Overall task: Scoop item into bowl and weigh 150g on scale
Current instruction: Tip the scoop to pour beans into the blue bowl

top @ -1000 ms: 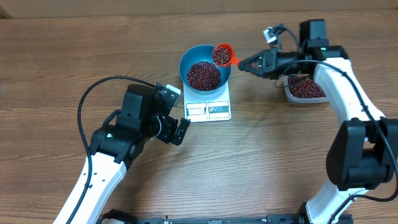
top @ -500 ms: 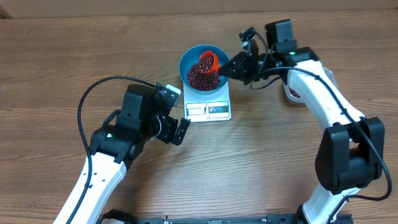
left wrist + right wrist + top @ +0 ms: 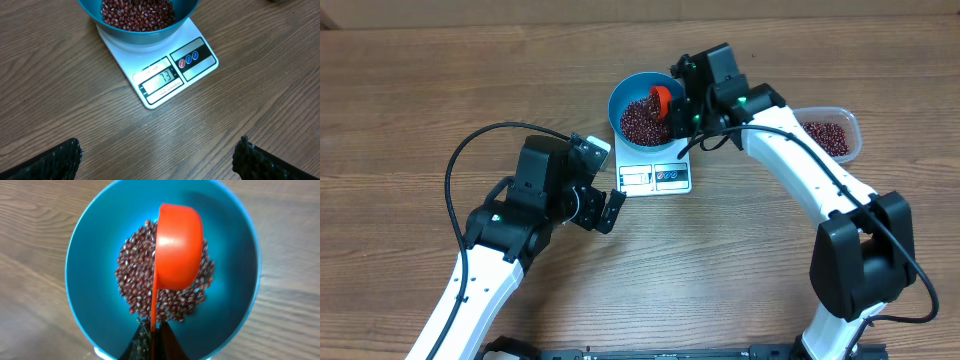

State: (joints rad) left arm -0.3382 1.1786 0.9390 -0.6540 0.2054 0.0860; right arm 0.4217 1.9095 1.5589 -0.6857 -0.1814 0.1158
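The blue bowl (image 3: 620,95) stands on the white scale (image 3: 655,177) and holds a heap of dark red-brown beans (image 3: 640,122). My right gripper (image 3: 680,110) is shut on the thin handle of an orange scoop (image 3: 662,97). In the right wrist view the scoop (image 3: 177,250) is tipped over, its rounded back up, above the beans (image 3: 132,275) inside the bowl (image 3: 85,255). My left gripper (image 3: 603,200) stands open over bare wood, near the scale's front left corner. In the left wrist view the scale (image 3: 165,60) shows 73 on its display, with the bowl (image 3: 150,37) above it.
A clear plastic tub (image 3: 848,122) holding more beans (image 3: 827,137) sits at the right, beyond my right arm. A black cable loops over the table beside my left arm (image 3: 455,165). The rest is wooden tabletop (image 3: 75,100).
My right arm swung left from beside the tub to over the bowl, and the scoop turned from upright and full to tipped above the heap. The left arm stayed still.
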